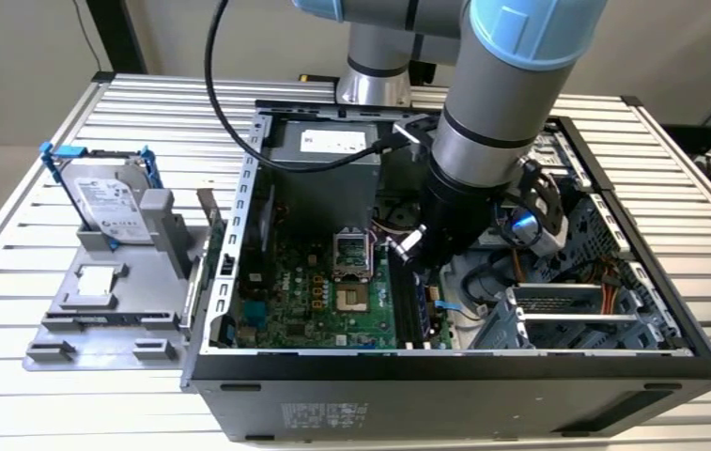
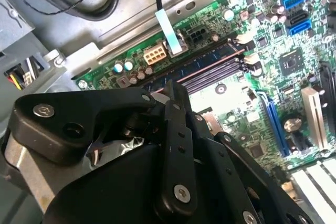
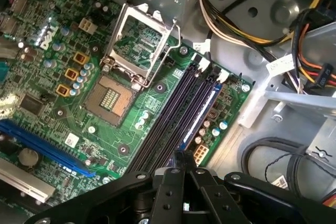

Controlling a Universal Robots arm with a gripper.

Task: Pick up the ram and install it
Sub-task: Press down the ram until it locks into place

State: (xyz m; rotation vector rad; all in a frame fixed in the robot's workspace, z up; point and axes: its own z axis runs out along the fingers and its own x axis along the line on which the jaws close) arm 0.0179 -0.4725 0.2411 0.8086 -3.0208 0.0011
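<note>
An open desktop computer case (image 1: pixel 455 399) is seen lying on its side on a slatted metal table (image 1: pixel 67 404), with the green motherboard (image 1: pixel 292 305) exposed in the lower middle of the exterior view. The arm is reached down into the case, and the gripper (image 1: pixel 415 263) is placed low over the memory slots, towards the exterior view's right of the CPU socket (image 1: pixel 352 301). In both wrist views the ram (image 3: pixel 202 116) (image 2: pixel 202 65) is found lying along the slot nearest the board's edge, seen as a dark blue strip between the slot's walls and beside a white power connector (image 2: pixel 155 55). The neighbouring black slots (image 3: pixel 168 124) are seen bare next to it. The black fingers (image 3: pixel 173 182) are drawn together so that their tips meet, and nothing is seen clamped between them; the gripper (image 3: pixel 182 157) (image 2: pixel 173 90) is held over one end of the slot row, and whether the ram is actually touched cannot be told. The CPU socket (image 3: pixel 110 98) is shown uncovered, with its metal retention frame (image 3: pixel 142 40) tilted up beside it. A bundle of coloured power cables (image 3: pixel 231 30) is routed along the grey case wall just past the slots. Well apart, at the exterior view's left, a silver hard drive (image 1: pixel 111 202) is held upright in a blue bracket on a grey fixture (image 1: pixel 104 324)
</note>
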